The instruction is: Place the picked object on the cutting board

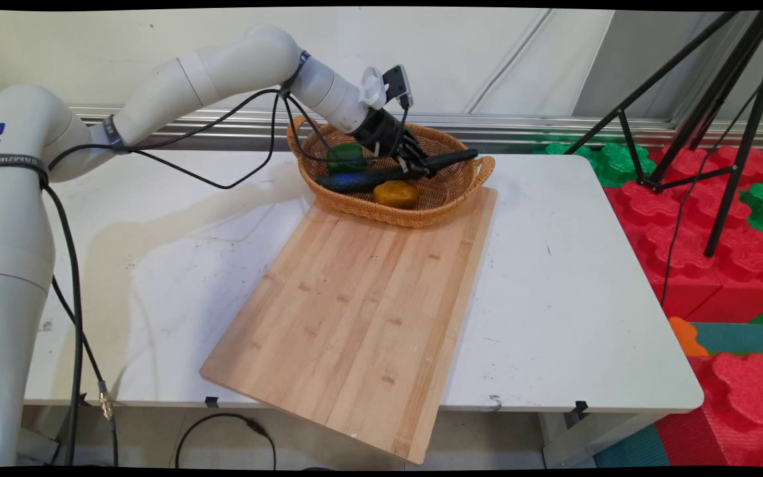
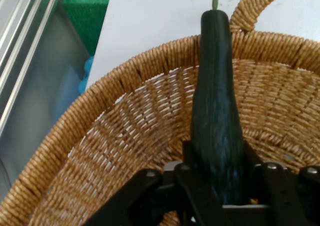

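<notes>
Clearly the arm reaches down into the wicker basket [image 1: 391, 213] [image 2: 125, 78], and its gripper [image 1: 420, 168] [image 2: 218, 178] is pinched around a dark green cucumber [image 1: 456, 158] [image 2: 217, 111], one black finger pressed to each flank of it, as the hand view shows plainly. The cucumber lies lengthwise inside the basket. Its stem end points over the basket's rim beside the right-hand handle, but whether it rests on that rim or sits just above it cannot be told. On the gripper's other side a dark length runs toward the basket's left wall; I judge it to be the same cucumber, though the fingers hide the join. The hold looks to be near the cucumber's middle, and I judge the step in hand to be a grasp made inside the basket, with the cucumber not yet clear of the rim. Two other things share the basket: a yellow-brown lump [image 1: 396, 193], possibly a potato, just in front of the cucumber against the basket's near wall, and a green item [image 1: 347, 159] toward the basket's back left, partly behind the arm's cables. A long, smooth thing pinched at one spot could swing or slip, and the rim and handle stand close to its tip. A bare bamboo cutting board [image 1: 361, 311] lies just in front of the basket, its far edge touching or tucked under the basket's base, on the white table [image 1: 554, 278].
</notes>
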Controlling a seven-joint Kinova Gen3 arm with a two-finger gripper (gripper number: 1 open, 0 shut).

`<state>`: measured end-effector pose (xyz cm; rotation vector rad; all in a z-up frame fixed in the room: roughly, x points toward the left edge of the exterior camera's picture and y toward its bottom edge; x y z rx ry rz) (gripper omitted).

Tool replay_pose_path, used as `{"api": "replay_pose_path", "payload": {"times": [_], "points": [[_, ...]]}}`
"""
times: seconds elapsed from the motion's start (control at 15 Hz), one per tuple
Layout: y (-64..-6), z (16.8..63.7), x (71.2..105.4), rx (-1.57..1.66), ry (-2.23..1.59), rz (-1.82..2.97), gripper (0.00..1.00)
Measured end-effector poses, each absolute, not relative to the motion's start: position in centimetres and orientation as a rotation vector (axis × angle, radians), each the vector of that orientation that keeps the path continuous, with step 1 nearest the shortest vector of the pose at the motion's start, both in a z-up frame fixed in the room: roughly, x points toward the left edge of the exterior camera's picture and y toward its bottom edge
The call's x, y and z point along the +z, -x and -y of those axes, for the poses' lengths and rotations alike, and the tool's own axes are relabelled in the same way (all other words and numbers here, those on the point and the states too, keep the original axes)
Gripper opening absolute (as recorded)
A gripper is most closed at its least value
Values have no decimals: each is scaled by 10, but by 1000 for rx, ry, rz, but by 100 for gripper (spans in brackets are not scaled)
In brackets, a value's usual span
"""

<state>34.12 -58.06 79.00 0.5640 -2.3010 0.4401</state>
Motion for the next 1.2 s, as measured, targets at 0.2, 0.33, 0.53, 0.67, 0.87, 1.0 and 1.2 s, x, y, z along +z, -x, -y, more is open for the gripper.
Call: {"api": "replay_pose_path", "payload": {"times": [0.2, 0.33, 0.53, 0.67, 0.87, 1.0, 1.2], "points": [[-342, 578, 796, 445, -544, 2300, 0], [-345, 575, 802, 451, -528, 2296, 0], [-350, 567, 816, 463, -506, 2279, 0], [-354, 561, 825, 472, -499, 2264, 0], [-360, 552, 839, 484, -494, 2239, 0], [-365, 546, 848, 490, -491, 2221, 0], [-378, 530, 868, 501, -482, 2186, 0]]}}
